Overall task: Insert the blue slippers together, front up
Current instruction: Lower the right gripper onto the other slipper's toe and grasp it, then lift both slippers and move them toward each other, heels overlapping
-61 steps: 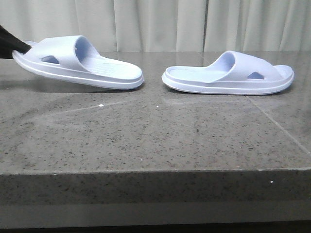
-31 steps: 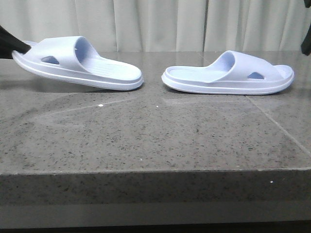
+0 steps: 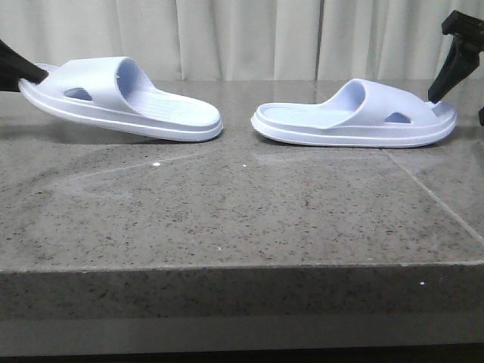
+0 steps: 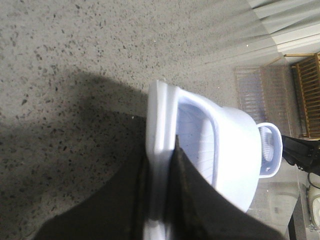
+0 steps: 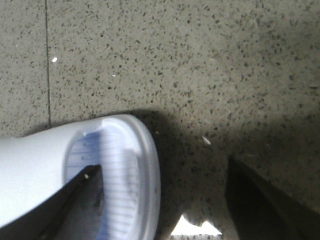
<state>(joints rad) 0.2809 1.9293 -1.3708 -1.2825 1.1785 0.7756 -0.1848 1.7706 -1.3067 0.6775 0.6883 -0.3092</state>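
Front view: left slipper (image 3: 125, 98) pinched at the toe rim by the left claw (image 3: 17, 69), toe raised, heel resting on the tabletop (image 3: 242, 212). Right slipper (image 3: 355, 117) flat on the tabletop, well apart, heels facing. Right claw (image 3: 461, 76) spread wide at that slipper's toe end, one finger (image 5: 60, 205) over the toe opening, nothing gripped. Best to straddle the toe rim squarely, close firmly, then lift to match the left.
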